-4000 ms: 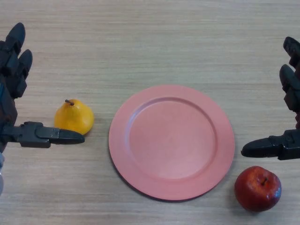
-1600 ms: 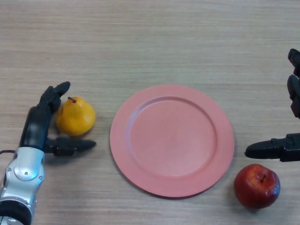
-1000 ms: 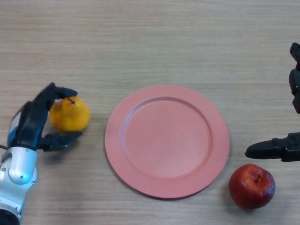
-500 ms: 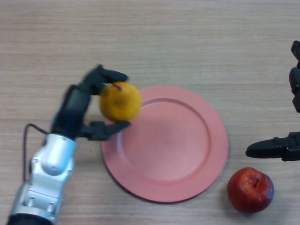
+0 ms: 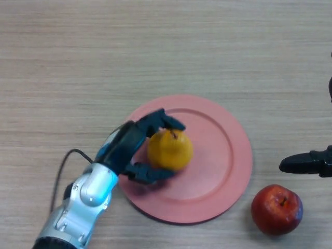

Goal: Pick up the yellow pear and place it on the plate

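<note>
Black left hand (image 5: 132, 150) curled around the small yellow pear (image 5: 170, 150), gripping from its 9 o'clock side, stem toward 12. Pear over the round salmon-pink plate (image 5: 228, 155), left of centre; contact with the plate unclear. Right hand (image 5: 308, 164) far off at 3 o'clock, finger state unclear.

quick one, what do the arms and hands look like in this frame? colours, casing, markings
The left hand is black, with thick, blocky fingers, on a glossy silver-grey rounded forearm casing with small dark screw holes. Of the right hand only black parts show at the view's right edge: one tapered digit and a bit above it. No markings are visible on either.
</note>
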